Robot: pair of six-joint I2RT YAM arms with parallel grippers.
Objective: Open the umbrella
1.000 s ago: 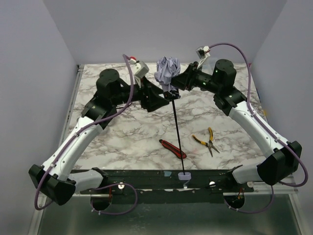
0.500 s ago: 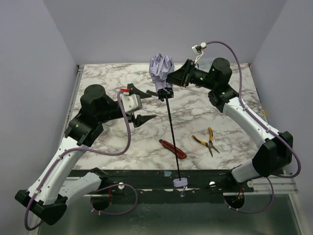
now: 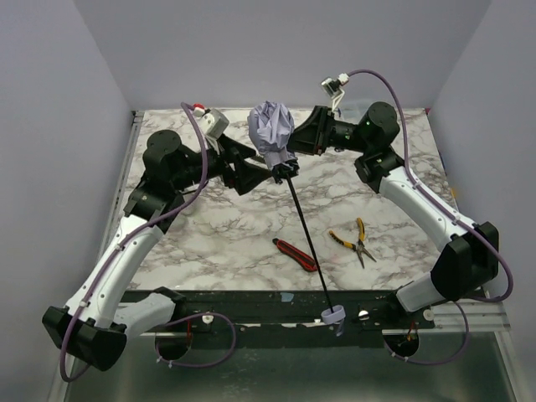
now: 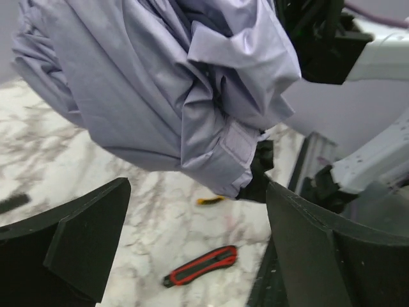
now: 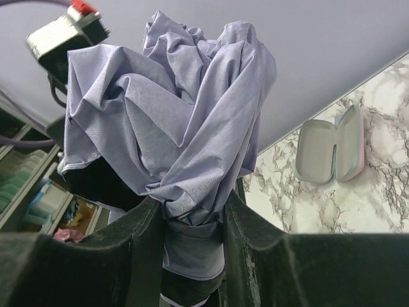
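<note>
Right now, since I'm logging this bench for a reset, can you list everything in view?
umbrella: one, pale lavender canopy bunched shut, black shaft, lavender handle; held above the far middle of the table, handle down by the near edge.
utility knife: one, red and black; on the table near the front, just left of the shaft.
pliers: one pair, yellow handles; on the table right of the shaft.
hinged case: one, pale grey with a pinkish edge; lying open on the left side of the table.
table: one, white and grey marble pattern.
left pincer: one, black; open, fingers either side of the canopy.
right pincer: one, black; shut on the canopy's base.
</note>
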